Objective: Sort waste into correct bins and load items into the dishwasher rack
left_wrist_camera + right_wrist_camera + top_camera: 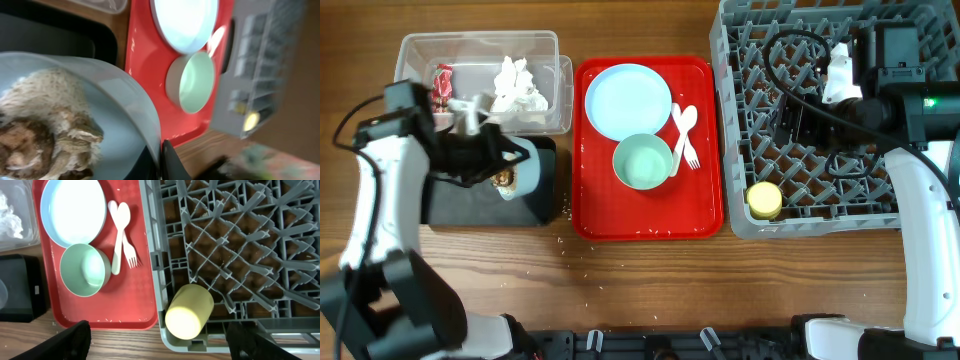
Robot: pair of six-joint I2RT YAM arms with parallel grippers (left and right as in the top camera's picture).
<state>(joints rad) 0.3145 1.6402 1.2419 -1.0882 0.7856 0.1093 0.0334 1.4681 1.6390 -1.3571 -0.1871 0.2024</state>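
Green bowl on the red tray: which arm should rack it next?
Probably right. The right gripper is open and empty over the dishwasher rack, near the pale green bowl. The left gripper is busy holding the light blue bowl of scraps above the black tray.

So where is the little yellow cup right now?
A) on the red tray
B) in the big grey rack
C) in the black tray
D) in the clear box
B: the yellow cup sits inside a corner of the grey rack, among its pegs.
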